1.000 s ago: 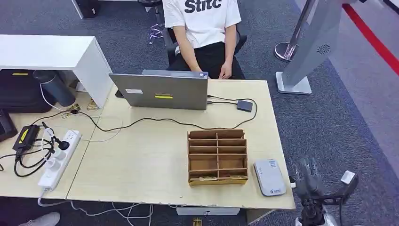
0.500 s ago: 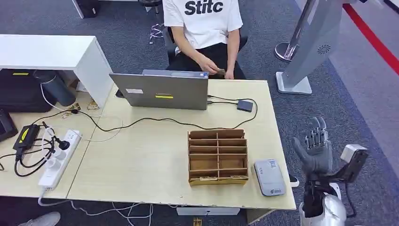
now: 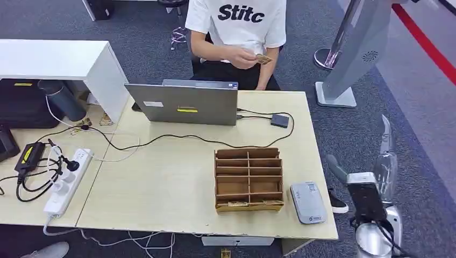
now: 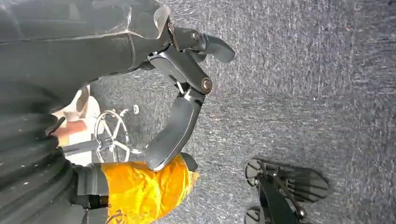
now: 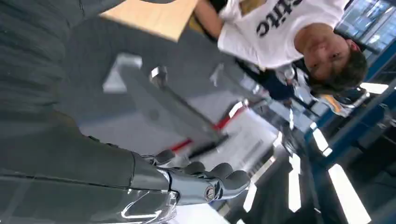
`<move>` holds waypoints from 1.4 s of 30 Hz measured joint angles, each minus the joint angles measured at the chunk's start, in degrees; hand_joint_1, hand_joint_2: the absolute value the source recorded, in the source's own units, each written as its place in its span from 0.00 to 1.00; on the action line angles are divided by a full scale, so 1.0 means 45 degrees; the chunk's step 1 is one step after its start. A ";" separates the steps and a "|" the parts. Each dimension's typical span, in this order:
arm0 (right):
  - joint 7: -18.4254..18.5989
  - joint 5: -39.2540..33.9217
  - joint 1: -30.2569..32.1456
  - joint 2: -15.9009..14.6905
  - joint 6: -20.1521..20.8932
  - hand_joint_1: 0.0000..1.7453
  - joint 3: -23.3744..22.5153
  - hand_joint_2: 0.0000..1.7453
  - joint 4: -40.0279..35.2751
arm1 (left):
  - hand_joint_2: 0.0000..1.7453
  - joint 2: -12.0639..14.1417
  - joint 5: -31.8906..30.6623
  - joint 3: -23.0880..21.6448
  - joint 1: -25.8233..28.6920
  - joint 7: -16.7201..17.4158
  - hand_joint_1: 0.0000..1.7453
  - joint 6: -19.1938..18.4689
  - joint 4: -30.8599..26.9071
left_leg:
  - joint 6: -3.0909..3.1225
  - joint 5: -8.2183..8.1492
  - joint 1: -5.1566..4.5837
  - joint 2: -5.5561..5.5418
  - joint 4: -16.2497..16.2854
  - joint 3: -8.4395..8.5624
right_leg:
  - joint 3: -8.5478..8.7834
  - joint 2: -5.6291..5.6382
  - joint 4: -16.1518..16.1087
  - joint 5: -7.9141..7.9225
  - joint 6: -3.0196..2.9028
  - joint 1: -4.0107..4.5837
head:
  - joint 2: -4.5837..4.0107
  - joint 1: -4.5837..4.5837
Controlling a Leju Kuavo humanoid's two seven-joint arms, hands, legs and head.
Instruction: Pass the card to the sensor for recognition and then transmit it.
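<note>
A person in a white shirt sits behind the table and holds a tan card point(image 3: 263, 58) up at chest height. The grey card sensor point(image 3: 308, 202) lies flat near the table's front right corner. My right hand point(image 3: 385, 155) is raised beside the table's right edge, off the table, turned edge-on and blurred; in the right wrist view my right hand point(image 5: 198, 181) has its fingers stretched out with nothing in them. My left hand point(image 4: 184, 79) hangs over grey carpet, fingers apart and holding nothing.
A brown cardboard organizer point(image 3: 249, 179) stands left of the sensor. A grey laptop point(image 3: 185, 102) stands at the table's point(image 3: 161, 183) far side with cables and a small adapter point(image 3: 279, 120). A power strip point(image 3: 67, 181) lies at the left. A grey stand point(image 3: 349, 59) rises at the right.
My right arm has risen from below the table's corner and the hand has turned edge-on. The person has lifted the card from the lap to chest height.
</note>
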 joint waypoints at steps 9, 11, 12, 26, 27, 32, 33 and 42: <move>0.0035 0.3081 0.0638 -0.0058 -0.2331 0.00 0.1610 1.00 -0.1068 | 1.00 0.0072 -0.0228 0.0000 0.0012 -0.0364 0.00 0.0024 0.0077 | -0.0001 0.0001 0.0008 0.0004 -0.0001 0.0001 | 0.0000 0.0003 0.0000 0.0000 -0.0001 0.0001 | 0.0000 0.0000; 0.0370 0.3932 0.0711 -0.0161 -0.3010 0.00 0.2128 1.00 -0.1063 | 1.00 0.0179 -0.0301 0.0000 0.0004 -0.0447 0.00 0.0151 0.0253 | -0.0001 0.0001 0.0008 0.0007 -0.0001 0.0002 | 0.0000 0.0004 0.0000 0.0000 -0.0001 0.0001 | 0.0000 -0.0005; 0.0545 0.4277 0.0733 -0.0224 -0.3253 0.00 0.2439 1.00 -0.1048 | 1.00 0.0228 -0.0355 0.0000 0.0002 -0.0510 0.00 0.0204 0.0355 | -0.0001 0.0001 0.0007 0.0006 -0.0001 0.0003 | -0.0001 0.0005 0.0000 0.0000 -0.0001 0.0001 | 0.0000 -0.0005; 0.1949 0.4655 -0.1208 -0.0879 -0.1993 0.00 0.5236 1.00 0.0187 | 1.00 0.1351 -0.1088 -0.0161 -0.0093 -0.1078 0.00 0.1079 0.2157 | -0.0025 0.0017 0.0009 0.0042 -0.0005 0.0007 | -0.0001 0.0039 0.0004 0.0018 -0.0018 0.0006 | 0.0000 0.0000; 0.2143 0.4611 -0.1758 -0.0879 -0.1575 0.00 0.5445 1.00 0.0556 | 1.00 0.1501 -0.1171 -0.0229 -0.0132 -0.1122 0.00 0.1191 0.2410 | -0.0023 0.0024 0.0009 0.0040 -0.0005 0.0010 | -0.0002 0.0039 0.0004 0.0025 -0.0016 0.0009 | 0.0000 -0.0005; 0.2677 0.4077 -0.4240 -0.0651 -0.0503 0.00 0.6338 1.00 0.2645 | 1.00 0.2215 -0.1379 -0.0534 -0.0280 -0.1326 0.00 0.1812 0.3746 | -0.0041 0.0071 0.0010 0.0018 -0.0005 0.0007 | -0.0006 0.0027 0.0010 0.0048 -0.0039 0.0012 | 0.0000 0.0000; 0.2705 0.4048 -0.4489 -0.0602 -0.0450 0.00 0.6463 1.00 0.2909 | 1.00 0.2316 -0.1394 -0.0549 -0.0292 -0.1340 0.00 0.1869 0.3957 | -0.0040 0.0072 0.0011 0.0008 -0.0005 0.0005 | -0.0005 0.0021 0.0010 0.0048 -0.0039 0.0013 | 0.0000 -0.0010; 0.2822 0.3557 -0.5541 -0.0418 -0.0032 0.00 0.7008 1.00 0.3965 | 1.00 0.2793 -0.1496 -0.0738 -0.0301 -0.1457 0.00 0.2016 0.4925 | -0.0040 0.0072 0.0015 -0.0016 -0.0004 -0.0019 | -0.0021 0.0004 0.0010 0.0046 -0.0037 0.0013 | 0.0000 -0.0005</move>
